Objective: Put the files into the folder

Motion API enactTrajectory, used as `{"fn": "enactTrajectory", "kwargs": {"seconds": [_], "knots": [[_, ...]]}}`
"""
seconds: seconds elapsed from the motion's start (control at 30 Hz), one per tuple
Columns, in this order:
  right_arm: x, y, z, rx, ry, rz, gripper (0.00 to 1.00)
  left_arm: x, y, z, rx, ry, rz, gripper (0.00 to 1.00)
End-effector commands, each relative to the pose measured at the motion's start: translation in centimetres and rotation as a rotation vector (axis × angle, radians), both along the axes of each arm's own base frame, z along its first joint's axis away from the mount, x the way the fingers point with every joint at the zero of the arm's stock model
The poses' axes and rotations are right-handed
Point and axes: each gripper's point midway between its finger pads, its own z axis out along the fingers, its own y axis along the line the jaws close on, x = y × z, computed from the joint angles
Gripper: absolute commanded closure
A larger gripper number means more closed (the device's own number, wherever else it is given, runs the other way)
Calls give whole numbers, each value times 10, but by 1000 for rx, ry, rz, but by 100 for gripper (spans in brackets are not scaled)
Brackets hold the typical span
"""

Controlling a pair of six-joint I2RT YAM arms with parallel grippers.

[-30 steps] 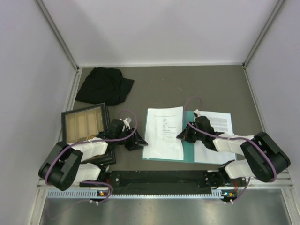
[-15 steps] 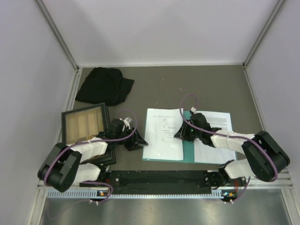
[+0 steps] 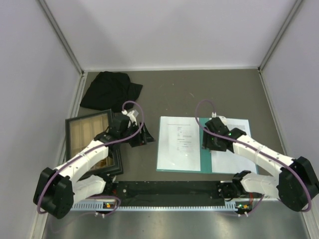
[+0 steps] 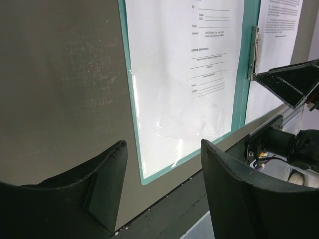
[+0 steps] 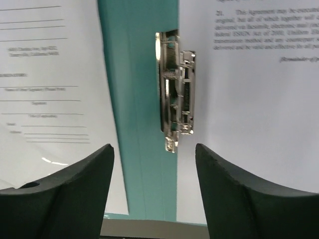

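On the grey counter, the thin teal-green card folder lies open, with white printed paper sheets on both halves. Your right gripper hangs over the folder's silver metal clip and your left gripper just beside its left edge, both jaws spread and empty. Filing looks nearly done. Gripping the metal clip likely comes next, which calls for catching a thin edge.

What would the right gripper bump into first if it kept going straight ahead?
The right gripper would probably meet the folder first, on its bare teal strip right by the metal clip; depth is hard to judge.
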Motion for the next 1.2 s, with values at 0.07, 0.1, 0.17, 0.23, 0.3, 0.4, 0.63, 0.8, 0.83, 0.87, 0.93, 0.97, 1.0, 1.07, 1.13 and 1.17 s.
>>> {"fn": "enactTrajectory", "kwargs": {"seconds": [0.07, 0.1, 0.17, 0.23, 0.3, 0.4, 0.63, 0.8, 0.83, 0.87, 0.93, 0.97, 1.0, 1.07, 1.13, 1.17], "knots": [[11, -22, 15, -164, -3, -33, 67, -5, -6, 6, -42, 4, -30, 35], [15, -20, 16, -166, -14, -24, 70, -4, -9, 6, -56, 3, -34, 35], [23, -17, 16, -184, -26, 2, 70, -8, -10, 1, -69, 24, -41, 35], [32, -17, 20, -209, -42, 6, 70, -11, -10, -4, -74, 32, -40, 35], [35, -13, 13, -218, -19, 23, 71, -13, -10, -6, -83, 39, -39, 35], [39, -5, 7, -202, -9, 41, 71, -15, -10, -6, -89, 38, -40, 35], [42, -1, -11, -207, 16, 45, 80, -15, -9, -8, -81, 43, -39, 35], [41, 2, -23, -213, 42, 41, 81, -14, -9, -11, -74, 53, -32, 35], [42, 0, -24, -223, 42, 33, 81, -14, -9, -10, -75, 51, -30, 35], [42, 0, -26, -229, 44, 31, 81, -13, -8, -10, -73, 52, -27, 35], [41, -4, -30, -267, 49, 17, 83, -11, -6, -12, -61, 51, -6, 35], [41, -6, -32, -282, 54, 10, 83, -10, -4, -14, -51, 56, 7, 35], [43, -7, -32, -289, 53, 0, 85, -9, -3, -16, -41, 62, 20, 35], [43, -12, -37, -327, 70, -17, 86, -5, 1, -20, -16, 66, 55, 35], [43, -14, -41, -344, 79, -30, 89, -2, 3, -23, -3, 76, 70, 35], [44, -13, -40, -347, 77, -34, 89, -1, 3, -23, -4, 78, 73, 34]]}}
